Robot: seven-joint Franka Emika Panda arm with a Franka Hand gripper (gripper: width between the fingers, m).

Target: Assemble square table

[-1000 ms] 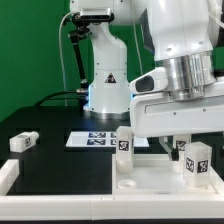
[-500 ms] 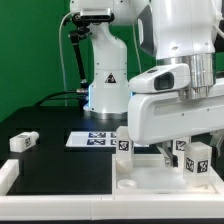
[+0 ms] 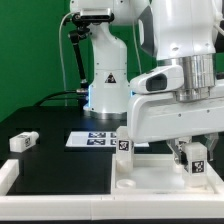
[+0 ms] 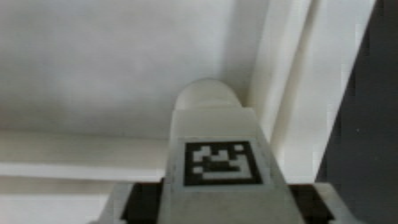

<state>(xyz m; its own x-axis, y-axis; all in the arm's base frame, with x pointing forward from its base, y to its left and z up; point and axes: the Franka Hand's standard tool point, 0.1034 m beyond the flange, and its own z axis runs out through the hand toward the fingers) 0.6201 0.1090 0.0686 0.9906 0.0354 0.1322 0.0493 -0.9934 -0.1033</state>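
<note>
Tabletop (image 3: 150,186) is lying nearest in the exterior view, white with a raised rim, toward that view's right. Above it the gripper (image 3: 193,159) is pinching an upright tagged leg (image 3: 195,166) that is standing on the top beside the rim. In the wrist view the fingers (image 4: 135,202) are pressing against both sides of this leg. A second leg (image 3: 124,144) is standing upright near the top's far edge. A third leg (image 3: 22,142) is lying well apart on the dark table (image 3: 60,165), with the marker board (image 3: 95,139) lying farther back
</note>
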